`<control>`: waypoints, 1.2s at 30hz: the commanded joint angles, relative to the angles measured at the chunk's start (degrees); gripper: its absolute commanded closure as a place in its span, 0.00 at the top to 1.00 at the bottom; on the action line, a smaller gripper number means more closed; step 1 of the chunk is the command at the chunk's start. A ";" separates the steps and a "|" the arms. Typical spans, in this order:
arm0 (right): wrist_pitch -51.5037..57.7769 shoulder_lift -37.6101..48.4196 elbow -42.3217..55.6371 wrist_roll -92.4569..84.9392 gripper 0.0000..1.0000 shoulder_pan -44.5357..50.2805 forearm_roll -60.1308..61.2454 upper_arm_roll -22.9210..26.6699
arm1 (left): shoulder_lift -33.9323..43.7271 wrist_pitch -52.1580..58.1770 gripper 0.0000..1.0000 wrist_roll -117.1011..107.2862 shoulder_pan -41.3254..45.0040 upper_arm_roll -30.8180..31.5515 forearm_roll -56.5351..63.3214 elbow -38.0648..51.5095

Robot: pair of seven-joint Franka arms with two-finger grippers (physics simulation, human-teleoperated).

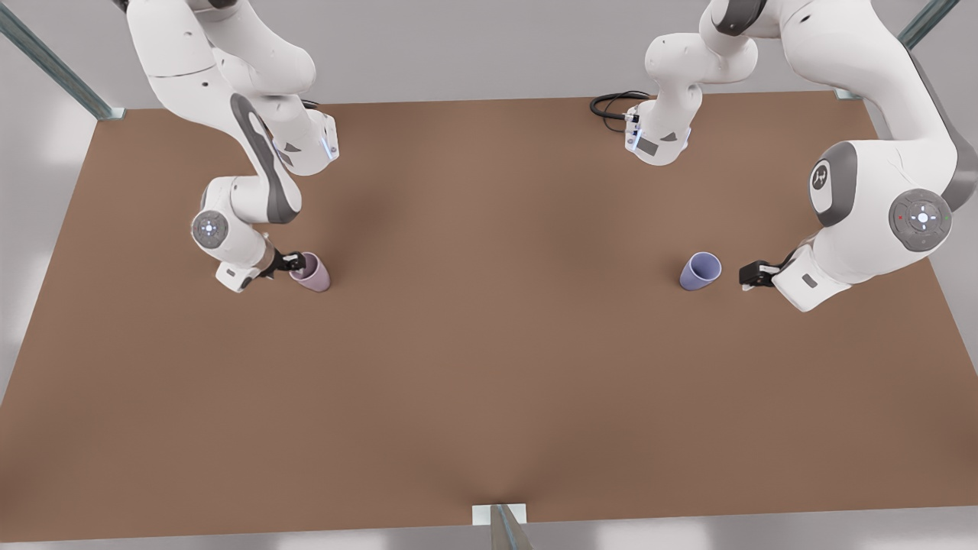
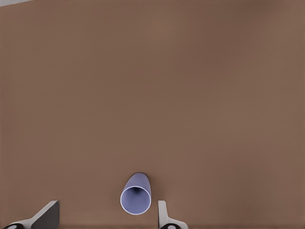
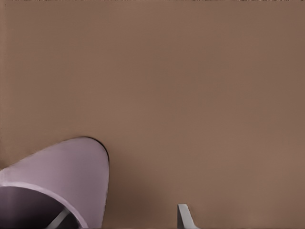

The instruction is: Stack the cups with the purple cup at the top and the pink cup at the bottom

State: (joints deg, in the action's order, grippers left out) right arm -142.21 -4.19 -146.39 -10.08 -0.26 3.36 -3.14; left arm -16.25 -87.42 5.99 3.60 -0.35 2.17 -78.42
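On the brown bench (image 1: 489, 382), the right hand (image 1: 294, 264) straddles the upright pink cup's (image 1: 311, 273) rim, one finger inside, not visibly clamped, while the left hand (image 1: 752, 275) hovers open near the upright purple cup (image 1: 700, 271), well apart.

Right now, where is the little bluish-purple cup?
The periwinkle handleless purple cup stands on the brown table, at the front view's right, just ahead of the open left gripper.

No readable words or numbers showing anywhere, a small white logo mark sitting on the dark grey joint cap (image 1: 820, 178) of the arm at the front view's right, too small to read
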 commanded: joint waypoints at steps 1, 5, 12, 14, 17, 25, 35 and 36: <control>-0.52 -0.47 0.14 -0.55 0.82 2.37 1.91 -0.03 | -0.10 -0.03 1.00 0.07 0.00 0.00 0.03 0.03; -0.43 -0.73 0.41 -0.56 0.27 4.21 3.93 -0.03 | -0.10 -0.03 1.00 0.07 0.00 0.00 0.03 0.03; 0.44 -0.38 1.37 -1.17 0.21 4.13 3.93 -0.03 | -0.10 -0.03 1.00 0.07 0.00 0.00 0.03 0.03; 5.54 2.60 3.66 -0.82 0.21 4.30 3.93 -0.03 | -0.01 -0.03 1.00 0.07 0.00 0.00 0.03 0.11; 11.16 2.34 11.91 8.57 0.21 12.11 5.16 -0.73 | -0.10 -0.03 1.00 0.07 0.00 0.00 0.03 0.11; 24.17 -26.13 61.22 49.62 0.21 36.73 10.08 -0.55 | 1.48 -1.52 1.00 0.07 0.09 0.00 -0.59 -3.92; 26.46 -50.92 89.53 69.14 0.21 51.85 8.06 6.39 | 14.32 -35.79 1.00 0.07 0.26 0.00 -0.76 -42.77; 26.37 -51.18 89.44 69.14 0.21 51.85 8.06 6.39 | 14.23 -38.16 1.00 0.07 0.26 0.00 -0.85 -44.52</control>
State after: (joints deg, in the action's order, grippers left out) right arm -117.20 -55.30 -57.11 26.91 51.44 11.78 3.19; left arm -2.32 -110.98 6.09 3.90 -0.34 1.37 -121.54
